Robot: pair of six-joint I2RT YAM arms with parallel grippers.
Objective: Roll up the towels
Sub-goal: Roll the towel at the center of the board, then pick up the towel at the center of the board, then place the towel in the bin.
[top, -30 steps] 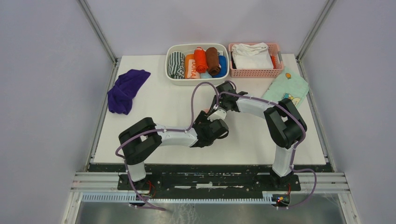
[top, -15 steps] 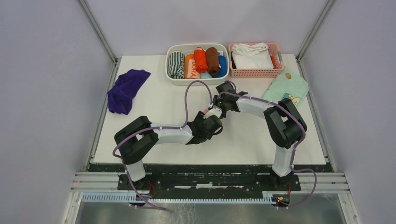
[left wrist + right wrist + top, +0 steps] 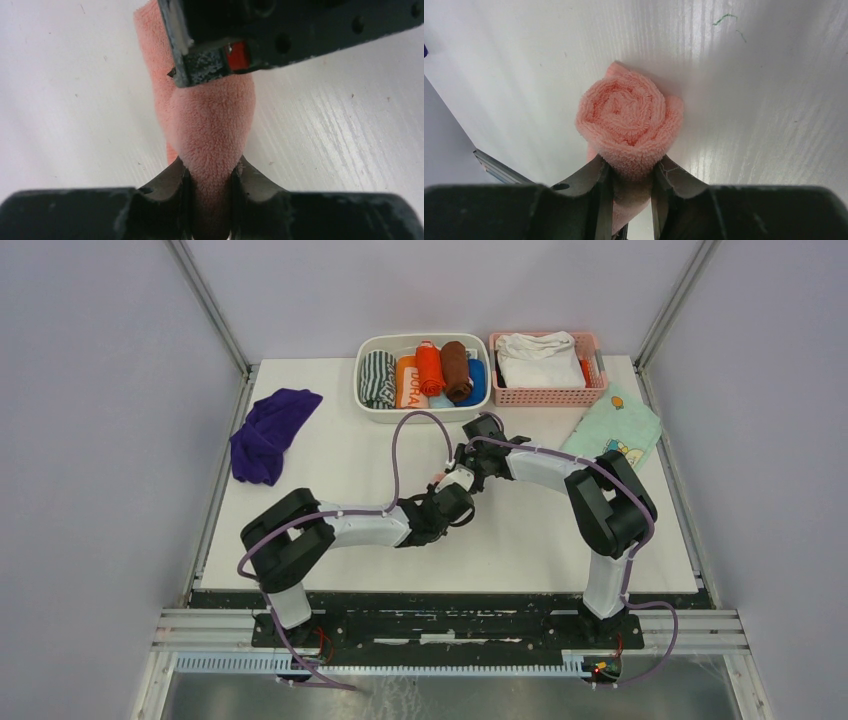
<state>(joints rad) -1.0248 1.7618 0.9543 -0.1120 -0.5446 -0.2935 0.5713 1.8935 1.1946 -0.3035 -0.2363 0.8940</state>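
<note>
The salmon-pink towel [image 3: 629, 120] is wound into a tight roll, its spiral end facing the right wrist camera. It sits near the middle of the table [image 3: 340, 480], on the near side of the white tub. From above only a sliver of pink shows between the two arms.

The right gripper [image 3: 631, 172] pinches the roll at one end, its fingers pressed into the pile on either side. The left gripper [image 3: 210, 180] clamps the opposite end, its fingers squeezing the terry into a narrow waist. The two tools face each other along the roll.

The tabletop is white with a fine streaked grain and a few dark specks. A green thread-like scrap [image 3: 724, 19] lies on it.

The purple towel [image 3: 268, 432] lies crumpled and unrolled at the far left edge of the table, well apart from the arms. At the far edge stands the white tub [image 3: 362, 380] holding rolled cloths [image 3: 430, 370] side by side: striped, orange, brown and blue. Just beside it on the right is a pink basket [image 3: 545, 395] with a white folded cloth [image 3: 538, 358] inside. A mint-green cloth [image 3: 615, 425] lies flat near the far right corner.

Plain pale grey walls [image 3: 100, 390] enclose the table on three sides, joined by aluminium posts [image 3: 210, 305]. A metal rail [image 3: 450, 625] along the near edge carries the arm bases.
</note>
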